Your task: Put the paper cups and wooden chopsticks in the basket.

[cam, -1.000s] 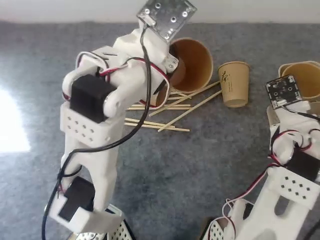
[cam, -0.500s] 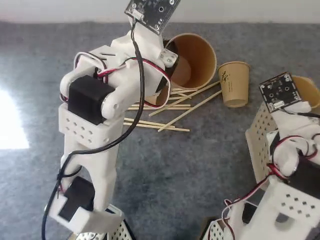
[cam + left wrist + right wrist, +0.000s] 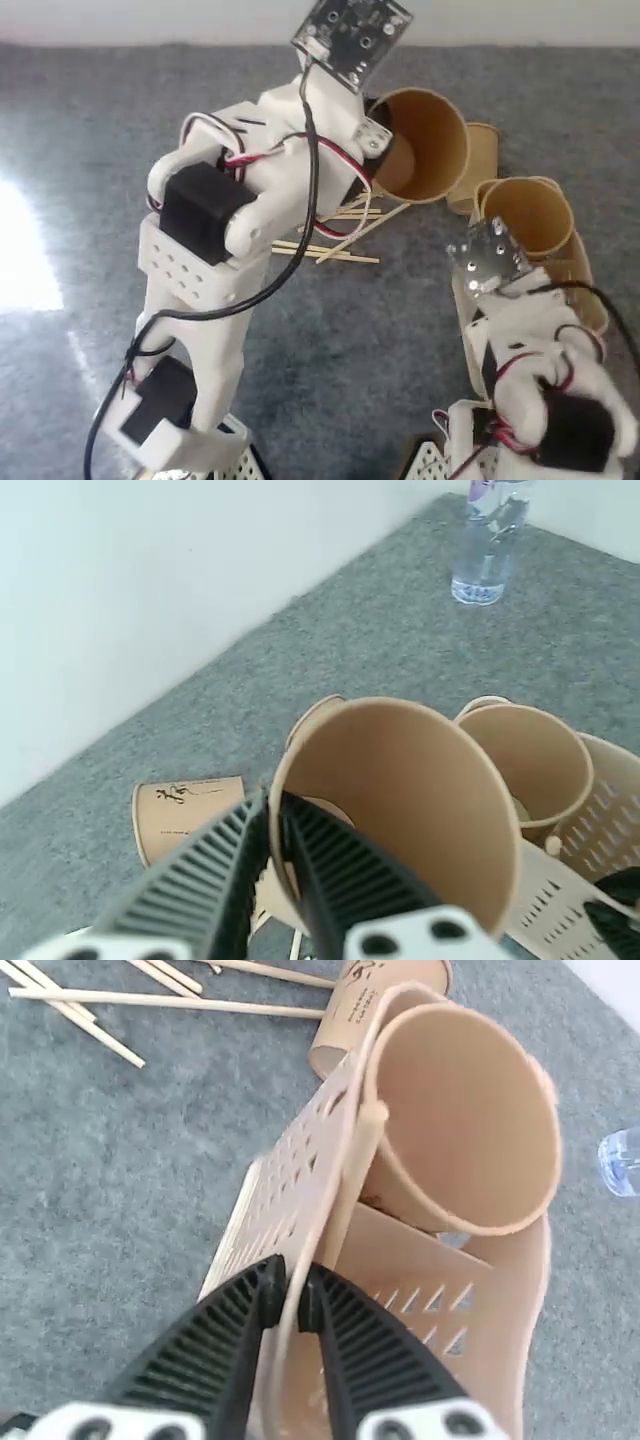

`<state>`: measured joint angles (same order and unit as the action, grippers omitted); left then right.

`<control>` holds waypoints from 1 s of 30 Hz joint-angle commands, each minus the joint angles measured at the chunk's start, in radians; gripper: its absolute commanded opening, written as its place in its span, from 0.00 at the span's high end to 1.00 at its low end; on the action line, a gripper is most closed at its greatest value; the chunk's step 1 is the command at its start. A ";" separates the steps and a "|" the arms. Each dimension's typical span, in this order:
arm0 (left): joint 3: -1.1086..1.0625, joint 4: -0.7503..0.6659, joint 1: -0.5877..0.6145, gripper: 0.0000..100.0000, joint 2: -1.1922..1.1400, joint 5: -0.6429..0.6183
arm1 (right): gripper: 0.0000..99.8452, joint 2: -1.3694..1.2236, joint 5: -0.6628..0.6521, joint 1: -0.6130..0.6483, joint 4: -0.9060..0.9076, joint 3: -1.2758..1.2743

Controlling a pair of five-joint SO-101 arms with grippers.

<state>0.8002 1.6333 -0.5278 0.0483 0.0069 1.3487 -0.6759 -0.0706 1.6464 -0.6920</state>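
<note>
In left end effector (image 3: 270, 808), cup (image 3: 400, 800) aslant

From where I was driving it, the whole surface was just grey carpet-ish matting (image 3: 400, 330) running back to a plain white wall (image 3: 150, 600). Light blew out a bright patch (image 3: 20, 250) on the matting at one edge, and a clear plastic bottle (image 3: 487, 545) stood back near the wall.

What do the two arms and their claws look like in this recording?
The left arm and right arm are white plastic shells with perforated brackets, black servo blocks, and red, white and black wires. Each wrist carries a small circuit board. The left claw and right claw are black and ridged, on white mounts.
</note>
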 commanded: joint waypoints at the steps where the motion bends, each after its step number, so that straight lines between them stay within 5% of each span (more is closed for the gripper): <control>1: 0.025 -0.028 -0.025 0.99 0.006 -0.012 | 0.99 0.099 -0.058 -0.051 -0.044 -0.167; 14: 0.021 -0.196 -0.158 0.99 -0.009 -0.014 | 0.92 0.286 -0.141 -0.076 -0.039 -0.201; 17: 0.024 -0.199 -0.146 0.99 -0.037 -0.014 | 0.85 0.315 -0.140 -0.076 -0.041 -0.201; 30: 0.186 -0.127 -0.143 0.99 -0.058 -0.009 | 0.86 0.466 -0.147 -0.127 -0.022 -0.190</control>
<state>0.8984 1.4661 -0.6782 -0.0130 0.0038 1.8136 -0.8078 -0.1765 1.6187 -0.9037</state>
